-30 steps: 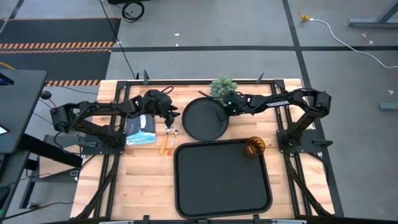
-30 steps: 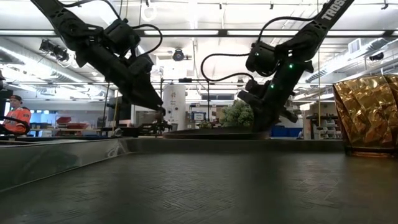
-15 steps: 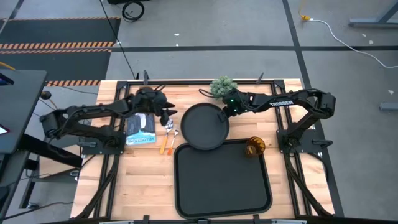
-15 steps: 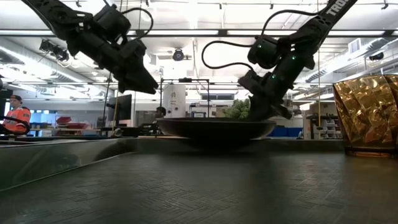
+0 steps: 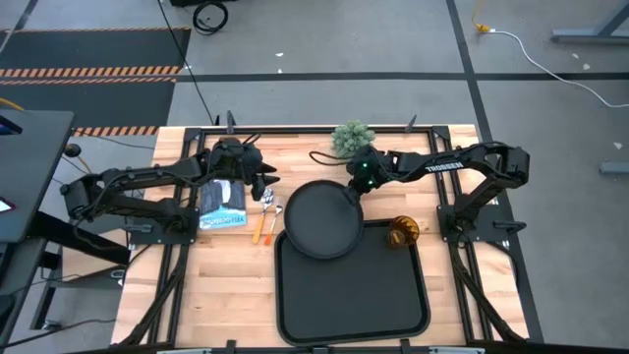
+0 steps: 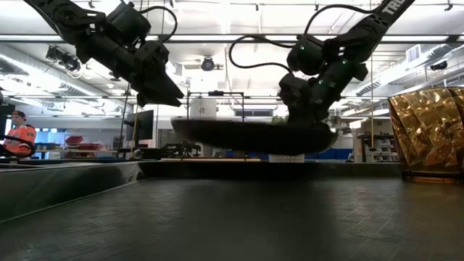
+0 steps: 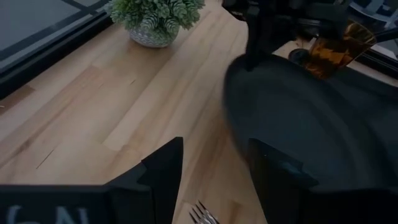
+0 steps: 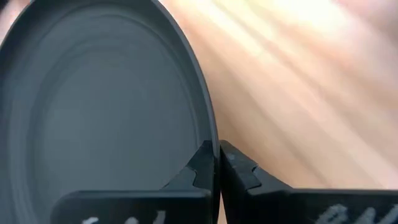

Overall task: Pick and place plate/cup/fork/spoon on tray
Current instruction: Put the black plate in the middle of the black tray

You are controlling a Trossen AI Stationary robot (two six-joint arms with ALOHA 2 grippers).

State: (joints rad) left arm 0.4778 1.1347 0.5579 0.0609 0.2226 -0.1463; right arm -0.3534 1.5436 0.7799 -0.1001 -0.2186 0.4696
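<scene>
The plate (image 5: 320,218) has swung from beside the plant (image 5: 353,137) to overlap the tray's (image 5: 393,315) far edge, its rim pinched in the right claw (image 5: 356,187) and carried clear of the surface. Next it likely needs centring over the tray, then lowering. The left claw (image 5: 263,180) hangs open above the fork (image 5: 266,201).

Wooden table (image 5: 226,261) bearing the black tray (image 5: 352,285), amber cup (image 5: 402,232), fork (image 5: 267,203), orange-handled spoon (image 5: 271,222), potted plant (image 5: 353,138) and a blue-white packet (image 5: 224,206).

Two dark jointed arms — looping black cables, green indicator lights, white lettering.
</scene>
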